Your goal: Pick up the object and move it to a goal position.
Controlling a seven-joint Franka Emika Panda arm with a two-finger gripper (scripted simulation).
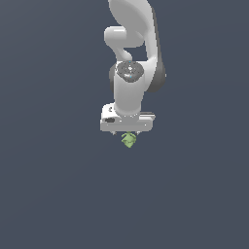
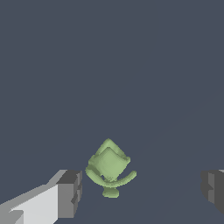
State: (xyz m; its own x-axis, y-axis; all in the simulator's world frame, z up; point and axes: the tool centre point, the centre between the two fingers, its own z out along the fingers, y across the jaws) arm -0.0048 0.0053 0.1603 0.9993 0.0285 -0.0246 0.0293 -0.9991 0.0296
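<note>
- The tool [image 2: 142,192] has its two fingers [image 2: 69,193] wide apart, holding nothing
- The little green object [image 2: 108,166] sits between them, nearer one finger than the other
- The tool seems right above it

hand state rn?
Hand: open, fingers wide apart, holding nothing; the green lump sits between them, nearer one finger, not touching it.

The lump [image 1: 129,140] just under the pincer [image 1: 125,133] is plain light green, shaded darker along its facets. The pincer is white with dark grey fingertips [image 2: 70,194]. The ground [image 1: 48,194] around both is unpatterned slate blue-grey.
</note>
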